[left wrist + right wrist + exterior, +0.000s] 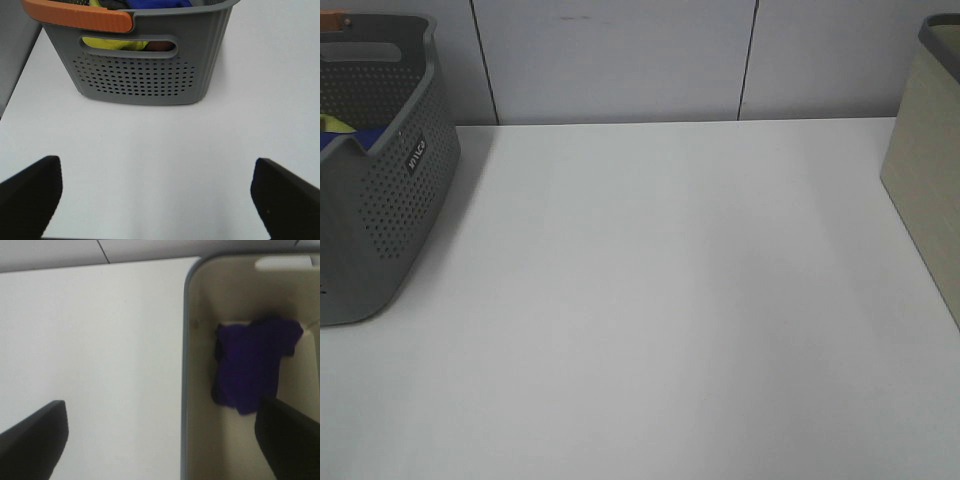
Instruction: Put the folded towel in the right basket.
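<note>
The purple towel [252,367] lies inside the right basket [192,365]. Both the right gripper [160,440] and left gripper [155,197] are wide open and empty; lift the right one straight up, clear of the rim.

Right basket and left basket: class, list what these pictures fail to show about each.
- Right basket: exterior high view, frame edge cuts it, interior hidden.
- Purple towel: right wrist view, blurred; folds unclear.
- Left basket: left wrist view, wall and top edge hide most contents.

The white table [660,300] lies open across its middle; a grey perforated basket [380,200] blocks the left edge, and a beige basket [925,170] stands at the right edge, well apart
</note>
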Robot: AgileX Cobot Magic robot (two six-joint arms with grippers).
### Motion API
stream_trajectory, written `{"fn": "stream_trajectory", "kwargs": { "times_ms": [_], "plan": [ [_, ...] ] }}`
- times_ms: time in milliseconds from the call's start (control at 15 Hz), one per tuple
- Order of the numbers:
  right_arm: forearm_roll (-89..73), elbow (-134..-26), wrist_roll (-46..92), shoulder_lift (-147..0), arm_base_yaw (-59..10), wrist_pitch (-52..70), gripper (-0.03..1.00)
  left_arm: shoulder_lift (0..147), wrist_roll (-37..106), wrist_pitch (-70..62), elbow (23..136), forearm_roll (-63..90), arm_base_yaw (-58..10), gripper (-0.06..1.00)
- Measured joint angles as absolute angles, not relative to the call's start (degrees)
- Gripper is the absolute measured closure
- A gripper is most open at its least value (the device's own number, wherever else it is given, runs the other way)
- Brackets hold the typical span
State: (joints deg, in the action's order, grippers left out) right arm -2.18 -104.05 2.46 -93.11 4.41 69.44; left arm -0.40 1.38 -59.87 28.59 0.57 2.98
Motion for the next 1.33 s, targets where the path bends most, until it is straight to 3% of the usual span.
{"fn": "stream_trajectory", "kwargs": {
  "times_ms": [400,467,733,933,1333],
  "plan": [
    [-4.13,-63.08,2.41,-47.56,4.41,69.61,0.0,-0.4,1.38,-59.87,28.59,0.57,2.98,-0.05],
    [-3.72,-53.74,2.41,-32.66,4.41,69.5,0.0,-0.4,1.38,-59.87,28.59,0.57,2.98,-0.05],
    [-1.55,-40.57,2.41,-9.68,4.41,68.98,0.0,-0.4,1.38,-59.87,28.59,0.57,2.98,-0.05],
    [-0.4,-34.21,2.41,0.11,4.41,68.93,0.0,-0.4,1.38,-59.87,28.59,0.57,2.98,-0.05],
    [-0.86,-26.24,2.41,0.23,4.41,64.11,0.0,-0.4,1.38,-59.87,28.59,0.57,2.98,-0.05]
  ]
}}
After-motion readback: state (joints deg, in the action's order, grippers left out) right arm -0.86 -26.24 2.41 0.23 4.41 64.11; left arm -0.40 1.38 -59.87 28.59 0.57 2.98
